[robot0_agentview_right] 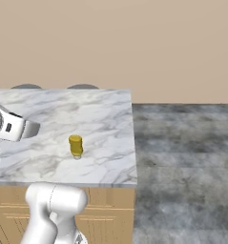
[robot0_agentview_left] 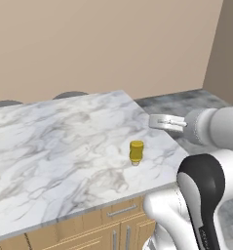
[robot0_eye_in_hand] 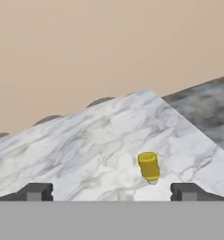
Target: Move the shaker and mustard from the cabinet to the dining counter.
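Observation:
The mustard (robot0_agentview_left: 136, 151) (robot0_agentview_right: 76, 146) (robot0_eye_in_hand: 149, 166), a small yellow bottle, stands free on the white marble dining counter (robot0_agentview_left: 49, 146) (robot0_agentview_right: 106, 119) (robot0_eye_in_hand: 85, 140) near its right end. My gripper (robot0_agentview_left: 153, 121) (robot0_agentview_right: 36, 127) (robot0_eye_in_hand: 111, 193) hovers above the counter's near right part, a little back from the bottle and pointing towards it. Its two dark fingertips (robot0_eye_in_hand: 36, 192) stand wide apart, so it is open with nothing between them. The shaker and the cabinet are out of view.
Three dark round stool tops (robot0_agentview_left: 69, 94) (robot0_agentview_right: 82, 87) peek over the counter's far edge. A grey stone floor (robot0_agentview_right: 182, 143) stretches to the right of the counter. Wooden drawer fronts (robot0_agentview_left: 119, 213) form the base below. A beige wall stands behind.

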You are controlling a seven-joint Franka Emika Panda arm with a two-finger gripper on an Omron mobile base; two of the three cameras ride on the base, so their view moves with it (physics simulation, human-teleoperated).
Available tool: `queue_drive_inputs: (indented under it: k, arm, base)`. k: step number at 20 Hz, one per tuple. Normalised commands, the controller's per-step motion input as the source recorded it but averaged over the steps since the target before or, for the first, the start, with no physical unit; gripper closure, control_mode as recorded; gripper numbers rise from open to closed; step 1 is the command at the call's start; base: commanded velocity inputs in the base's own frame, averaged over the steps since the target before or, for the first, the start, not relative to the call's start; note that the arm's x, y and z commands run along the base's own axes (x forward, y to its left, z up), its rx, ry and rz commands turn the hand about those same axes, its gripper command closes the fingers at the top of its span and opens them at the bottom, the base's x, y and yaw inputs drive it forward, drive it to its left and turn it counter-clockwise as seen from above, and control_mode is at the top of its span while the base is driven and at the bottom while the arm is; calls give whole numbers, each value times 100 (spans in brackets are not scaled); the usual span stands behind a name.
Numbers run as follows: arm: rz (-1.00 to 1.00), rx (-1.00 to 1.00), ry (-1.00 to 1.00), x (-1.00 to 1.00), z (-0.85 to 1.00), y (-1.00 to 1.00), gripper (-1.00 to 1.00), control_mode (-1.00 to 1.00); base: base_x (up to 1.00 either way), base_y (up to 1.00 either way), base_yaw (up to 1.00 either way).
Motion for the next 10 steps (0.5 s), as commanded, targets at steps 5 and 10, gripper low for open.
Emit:
queue_drive_inputs:
  k: [5,10]
  arm:
    - [0,0,0,0,0,0,-100,100]
    - [0,0,0,0,0,0,-100,100]
  base:
    - [-66,-40,-47]
    - [-59,-29,-71]
